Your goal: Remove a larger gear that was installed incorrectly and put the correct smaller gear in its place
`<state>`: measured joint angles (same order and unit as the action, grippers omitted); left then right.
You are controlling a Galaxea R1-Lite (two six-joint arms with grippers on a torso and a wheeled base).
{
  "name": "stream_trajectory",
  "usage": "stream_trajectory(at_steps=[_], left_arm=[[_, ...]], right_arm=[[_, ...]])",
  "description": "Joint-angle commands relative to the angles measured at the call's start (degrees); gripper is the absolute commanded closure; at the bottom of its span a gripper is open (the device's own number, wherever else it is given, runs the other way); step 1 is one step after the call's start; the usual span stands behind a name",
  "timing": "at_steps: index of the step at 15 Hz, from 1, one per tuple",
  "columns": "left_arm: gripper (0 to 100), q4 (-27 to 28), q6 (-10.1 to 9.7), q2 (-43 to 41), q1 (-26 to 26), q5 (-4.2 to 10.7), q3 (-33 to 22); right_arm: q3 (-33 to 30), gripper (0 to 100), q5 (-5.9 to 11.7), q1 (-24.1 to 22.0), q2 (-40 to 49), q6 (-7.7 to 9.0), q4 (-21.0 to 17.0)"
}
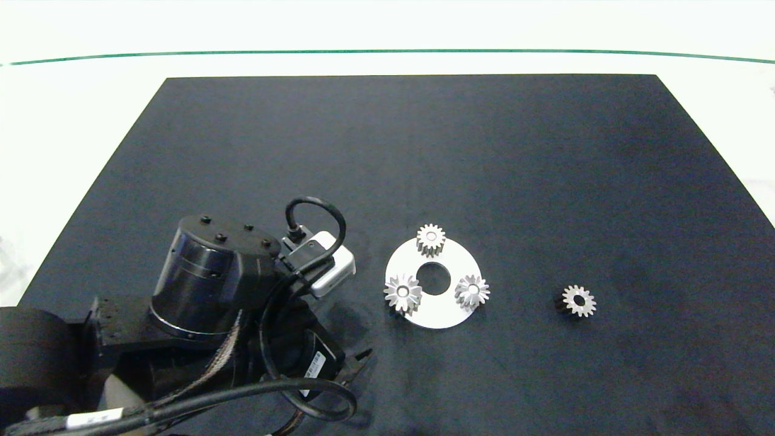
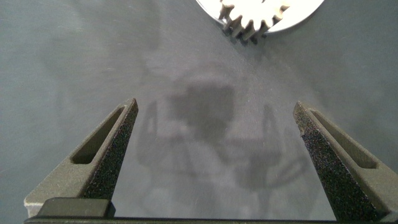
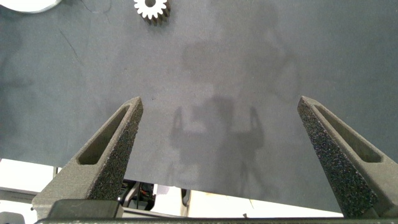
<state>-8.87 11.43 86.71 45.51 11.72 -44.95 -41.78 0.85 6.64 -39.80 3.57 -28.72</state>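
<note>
A white disc plate [image 1: 445, 315] lies on the dark mat and carries three silver gears. The larger gear [image 1: 402, 293], with long pointed teeth, sits on the plate's left side and also shows at the left wrist view's edge, larger gear [image 2: 252, 25]. The smaller gear [image 1: 579, 300], with a wide bore, lies loose on the mat to the right of the plate, and the right wrist view shows this smaller gear [image 3: 152, 7] too. My left gripper [image 2: 214, 106] hangs open over bare mat, short of the plate [image 2: 298, 12]. My right gripper [image 3: 221, 99] is open over the mat's near edge.
Two other gears stand on the plate: a blunt-toothed one [image 1: 430, 237] at the back and a pointed-toothed one [image 1: 471, 292] on the right. The left arm [image 1: 206, 284] fills the lower left. White table surrounds the mat [image 1: 424, 151].
</note>
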Motion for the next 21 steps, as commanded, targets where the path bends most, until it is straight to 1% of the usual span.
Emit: stream_trajectory(at_steps=[1, 2, 3, 4, 14, 21], left_arm=[[0, -2.0, -0.18, 5.8, 0.0, 0.15, -1.8], [0, -2.9, -0.18, 6.5, 0.3, 0.24, -2.3], [0, -3.0, -0.1, 7.0, 0.4, 1.12, -3.3], [0, -3.0, -0.1, 7.3, 0.5, 1.56, -4.4], [0, -2.9, -0.36, 10.8, 3.1, 1.64, -9.4], [0, -2.9, -0.45, 14.7, 3.4, 1.64, -13.8]], right_arm=[[0.5, 0, 0.03, 0.1, 0.3, 0.12, -0.2], [0.6, 0, -0.06, 0.2, 0.3, 0.12, -0.2], [0.6, 0, -0.06, 0.2, 0.3, 0.12, -0.2], [0.6, 0, -0.06, 0.2, 0.3, 0.12, -0.1], [0.8, 0, 0.03, 0.2, 0.7, 0.12, -0.1], [1.1, 0, -0.06, 0.3, 1.0, 0.12, -0.1]])
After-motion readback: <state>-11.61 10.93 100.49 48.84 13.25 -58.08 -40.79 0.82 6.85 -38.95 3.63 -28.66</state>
